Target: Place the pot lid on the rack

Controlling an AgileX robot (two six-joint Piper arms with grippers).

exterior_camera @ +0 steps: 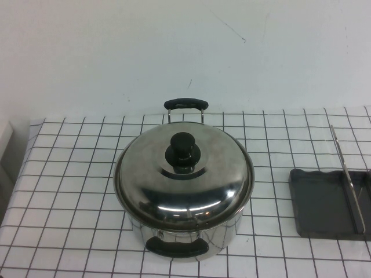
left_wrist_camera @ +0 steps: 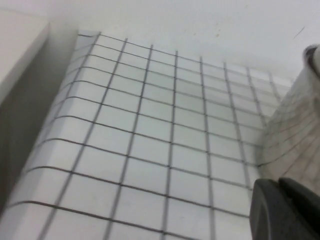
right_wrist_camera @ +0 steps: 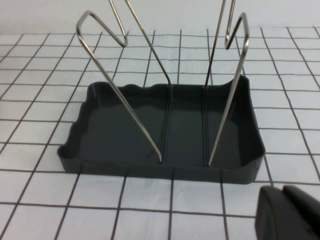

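Observation:
The pot lid (exterior_camera: 185, 179), domed shiny steel with a black knob (exterior_camera: 183, 150), sits on the steel pot (exterior_camera: 185, 240) at the table's middle. The rack (exterior_camera: 324, 202) stands at the right: a dark grey tray with a wavy edge and a thin wire frame (exterior_camera: 348, 179). In the right wrist view the tray (right_wrist_camera: 125, 130) and wires (right_wrist_camera: 125, 90) are close ahead of my right gripper (right_wrist_camera: 282, 190), which is shut and empty. My left gripper (left_wrist_camera: 279, 182) is shut and empty, raised beside the pot's shiny wall (left_wrist_camera: 295, 125). Neither gripper shows in the high view.
The table wears a white cloth with a black grid (exterior_camera: 75, 191). A white wall stands behind it. A pale block (exterior_camera: 4, 145) sits past the table's left edge and also shows in the left wrist view (left_wrist_camera: 20, 45). The pot's black handles (exterior_camera: 185, 104) stick out front and back.

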